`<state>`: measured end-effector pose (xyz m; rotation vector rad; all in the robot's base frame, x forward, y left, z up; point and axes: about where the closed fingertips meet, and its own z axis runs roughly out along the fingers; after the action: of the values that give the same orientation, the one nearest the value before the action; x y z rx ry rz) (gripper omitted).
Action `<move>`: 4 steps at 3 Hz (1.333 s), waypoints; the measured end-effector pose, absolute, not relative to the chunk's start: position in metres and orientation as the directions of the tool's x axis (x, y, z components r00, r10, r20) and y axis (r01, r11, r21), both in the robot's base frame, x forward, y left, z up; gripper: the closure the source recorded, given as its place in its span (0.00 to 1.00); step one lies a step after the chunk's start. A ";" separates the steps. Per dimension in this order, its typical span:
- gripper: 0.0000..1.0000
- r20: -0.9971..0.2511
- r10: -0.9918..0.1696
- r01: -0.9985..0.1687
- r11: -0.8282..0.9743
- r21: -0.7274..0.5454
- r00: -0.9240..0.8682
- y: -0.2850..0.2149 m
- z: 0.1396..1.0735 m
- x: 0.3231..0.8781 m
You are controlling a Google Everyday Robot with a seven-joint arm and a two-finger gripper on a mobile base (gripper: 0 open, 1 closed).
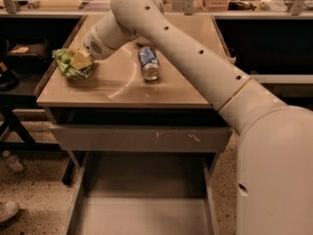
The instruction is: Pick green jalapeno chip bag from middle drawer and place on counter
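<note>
The green jalapeno chip bag [66,67] is crumpled at the left edge of the beige counter [117,89], partly overhanging it. My gripper [79,61] is shut on the bag, with a tan finger [81,59] pressed over its top. The arm reaches in from the lower right and crosses the counter. Below, the middle drawer [142,204] is pulled out and its grey floor is bare.
A blue-and-white can [149,62] lies on its side at the counter's middle. The grey front panel [142,138] with scratch marks sits above the open drawer. Dark shelving stands to the left and right, and a cluttered bench runs along the back.
</note>
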<state>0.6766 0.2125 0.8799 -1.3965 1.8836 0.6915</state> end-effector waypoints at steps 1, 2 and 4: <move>1.00 -0.781 -0.594 -0.959 0.283 0.019 -0.191 0.213 0.880 0.678; 0.87 -0.781 -0.594 -0.959 0.283 0.019 -0.191 0.213 0.880 0.678; 0.40 -0.781 -0.594 -0.959 0.283 0.019 -0.191 0.213 0.880 0.678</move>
<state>0.6780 0.2130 0.8802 -1.3942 1.8833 0.6929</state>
